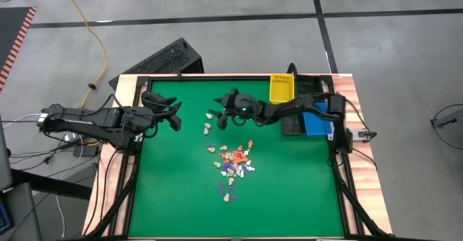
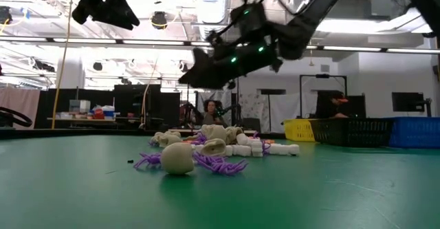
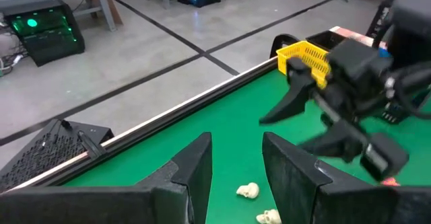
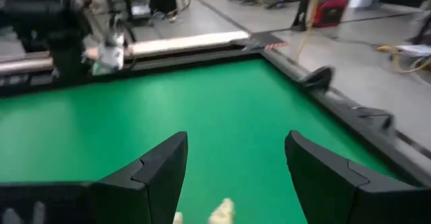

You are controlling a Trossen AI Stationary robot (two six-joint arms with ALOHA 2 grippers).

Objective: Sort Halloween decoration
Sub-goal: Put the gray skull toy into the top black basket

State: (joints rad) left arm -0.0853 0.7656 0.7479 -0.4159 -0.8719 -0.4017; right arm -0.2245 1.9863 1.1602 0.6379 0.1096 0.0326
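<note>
The Halloween trinkets (image 1: 233, 165) lie scattered on the green counter (image 1: 173, 197), most in one loose pile, with a few cream pieces (image 1: 210, 121) apart from it, just below the right arm's fingers (image 1: 219, 111). Those fingers are spread wide and empty, hovering above the counter with a cream piece (image 4: 220, 212) showing between them. The left arm's fingers (image 1: 173, 115) are parted and hold nothing; two skull-like cream pieces (image 3: 248, 191) lie just ahead of them.

The pieces look like small moulded plastic: very light, rigid, smooth, likely to skid or flick away if the fingers close off-centre. The purple spider-like ones (image 2: 213, 163) have thin legs that may bend or snag on a neighbour. The rounded cream ones may roll. Best to come straight down on a lone piece, pinching its body across the widest part, not a leg, with the fingertips nearly touching the counter.
</note>
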